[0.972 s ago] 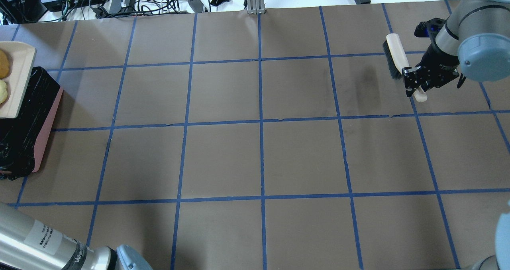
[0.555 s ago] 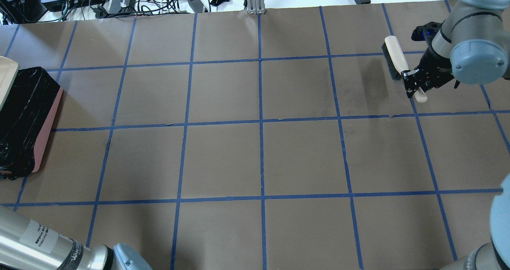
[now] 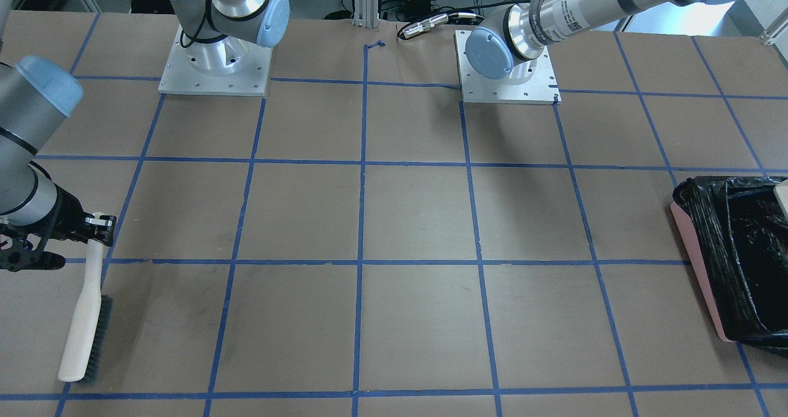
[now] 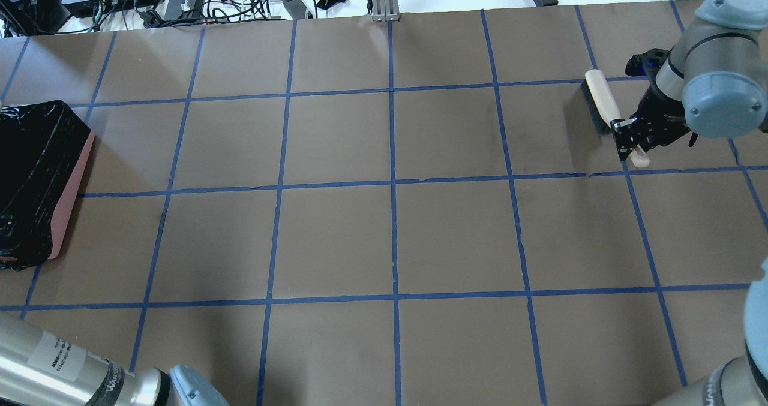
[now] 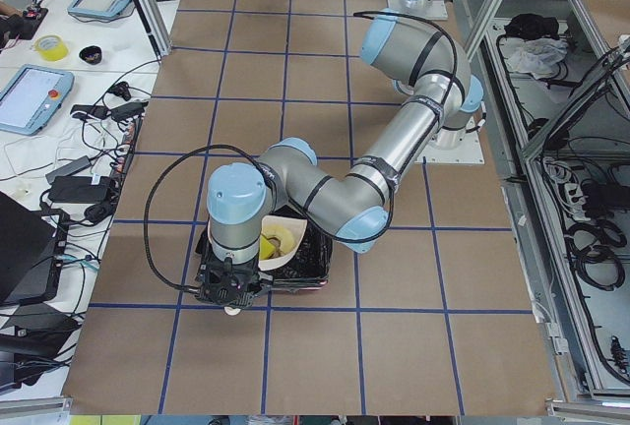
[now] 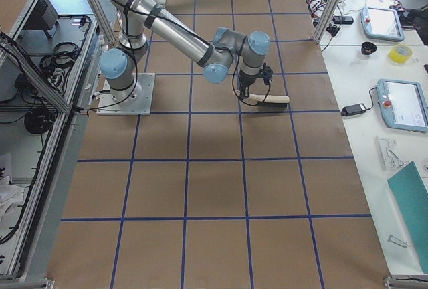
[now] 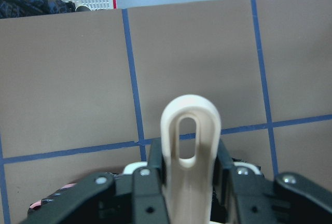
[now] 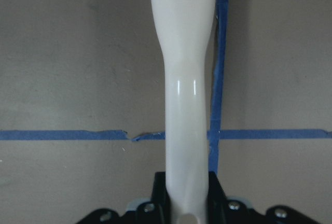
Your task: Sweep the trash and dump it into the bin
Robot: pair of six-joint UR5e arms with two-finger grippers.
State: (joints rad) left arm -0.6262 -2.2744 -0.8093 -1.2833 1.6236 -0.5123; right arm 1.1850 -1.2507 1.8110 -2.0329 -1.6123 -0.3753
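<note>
My left end effector (image 7: 189, 175), clamped on the dustpan (image 5: 283, 236) by its handle, has pan and trash (image 5: 268, 245) over the bin (image 4: 39, 166) — right end effector (image 4: 627, 136), gripping the hand brush (image 4: 600, 103), sits well away.

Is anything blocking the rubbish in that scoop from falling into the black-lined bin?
Nothing visible does. The dustpan carrying the trash hangs over the open bin; only the pan itself holds it.
</note>
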